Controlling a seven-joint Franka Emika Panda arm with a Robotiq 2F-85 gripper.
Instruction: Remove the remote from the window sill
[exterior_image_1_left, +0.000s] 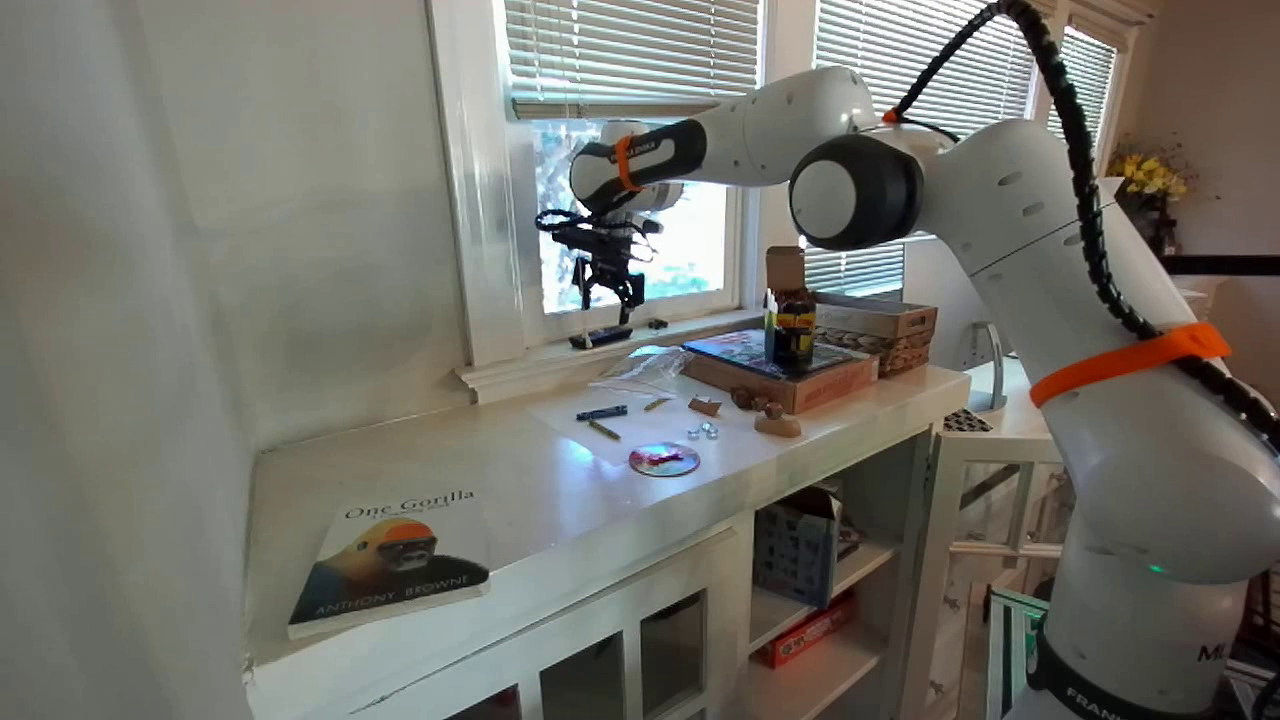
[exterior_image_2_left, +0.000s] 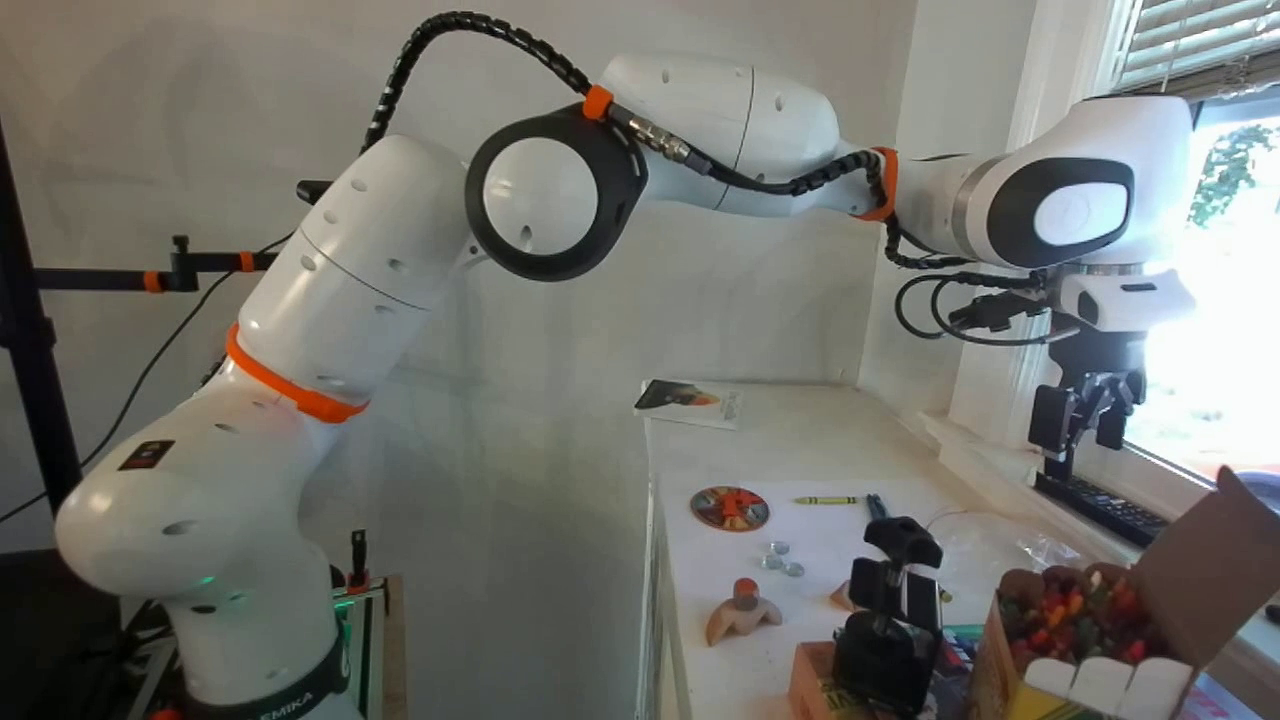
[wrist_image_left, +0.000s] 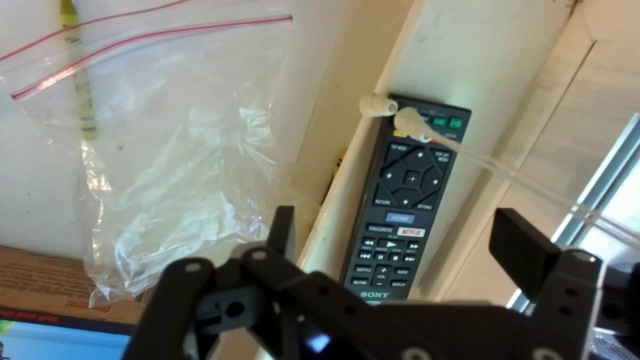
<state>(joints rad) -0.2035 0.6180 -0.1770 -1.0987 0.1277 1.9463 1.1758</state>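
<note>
The remote is a slim black Sony bar with many buttons. It lies flat along the white window sill and also shows in both exterior views. Two pale cord tassels touch or overhang its far end in the wrist view. My gripper is open and empty, its fingers wide apart on either side of the remote in that view. In the exterior views the gripper points down just above the remote. The remote's near end is hidden behind the gripper.
The window stands close behind the gripper. A clear plastic bag lies beside the sill. The countertop holds crayons, a shiny disc, and a picture book. Flat boxes and an open carton stand further along.
</note>
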